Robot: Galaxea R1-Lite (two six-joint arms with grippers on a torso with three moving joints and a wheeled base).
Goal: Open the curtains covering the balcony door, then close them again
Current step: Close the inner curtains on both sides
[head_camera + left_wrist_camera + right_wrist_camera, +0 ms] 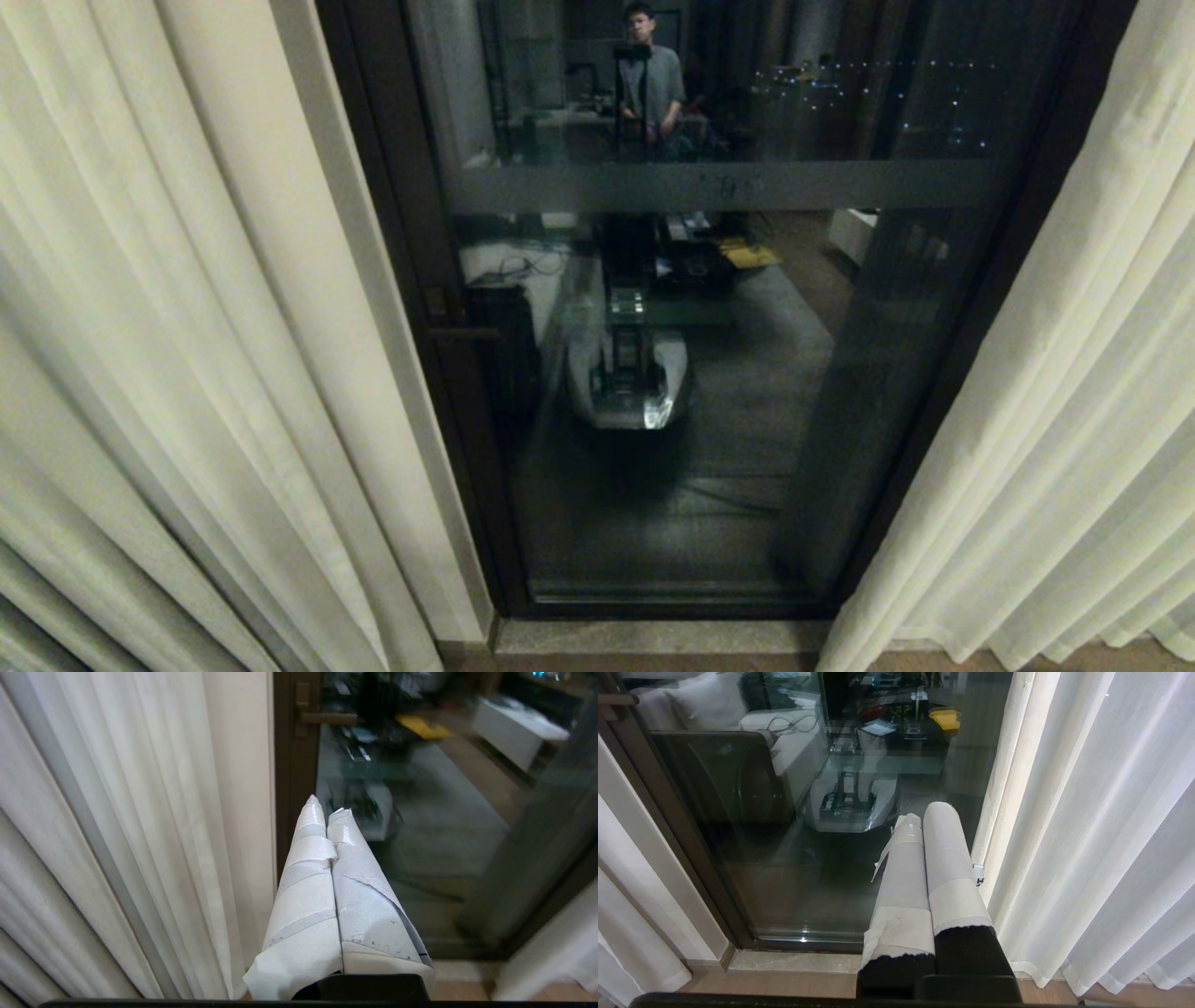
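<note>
— Both grippers first, please: condition?

— Left gripper (327, 809): tape-wrapped fingers pressed flat together, nothing between them. It points at the dark frame of the balcony door (672, 373), just beside the inner edge of the left curtain panel (140, 826); no contact visible. Right gripper (924, 816): also fully closed and empty, lower centre of its wrist view, near the right curtain panel (1087, 835) but apart from it.

— Curtains?

— Drawn apart. One panel fills the left third of the head view, the other the right edge; pleats hang straight, hems reach the floor.

— Door?

— Exposed at centre frame. Door handle (327, 717) on the left stile, frosted band (728, 185) across the upper glass. Reflected person (649, 79) at upper centre. Stone sill (653, 637) along the bottom.
</note>
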